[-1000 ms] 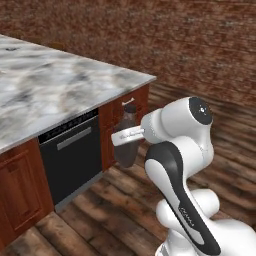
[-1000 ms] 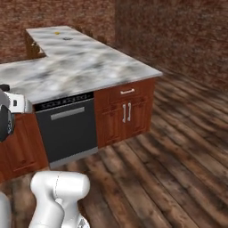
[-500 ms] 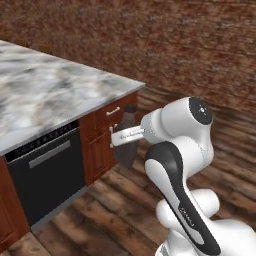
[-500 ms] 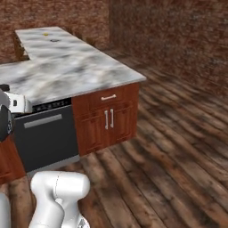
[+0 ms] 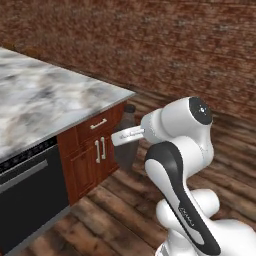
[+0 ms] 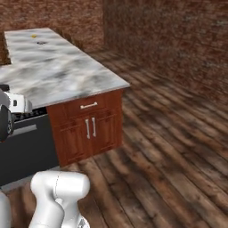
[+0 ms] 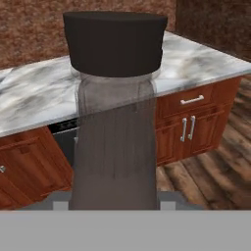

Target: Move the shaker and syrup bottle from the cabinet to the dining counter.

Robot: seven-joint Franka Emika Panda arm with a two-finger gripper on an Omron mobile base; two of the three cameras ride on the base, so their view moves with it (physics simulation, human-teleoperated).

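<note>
Upright, cap-up shaker clamped in the pincer (image 5: pixel 125 150), long axis vertical.

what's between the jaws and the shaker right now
Nothing visible stands between them: the shaker sits in the jaws, upright, with its dark cap close to the hand camera. The marble countertop and the wood drawers lie beyond it, not touching it.

Translucent grey shaker (image 7: pixel 115 147) with black cap, white-grey veined marble countertop (image 6: pixel 58 71), reddish-brown wooden drawers (image 6: pixel 89 129) with silver handles, black dishwasher front (image 5: pixel 27 195), dark brown plank floor (image 6: pixel 169 147), red-brown brick wall (image 5: pixel 150 45)
</note>
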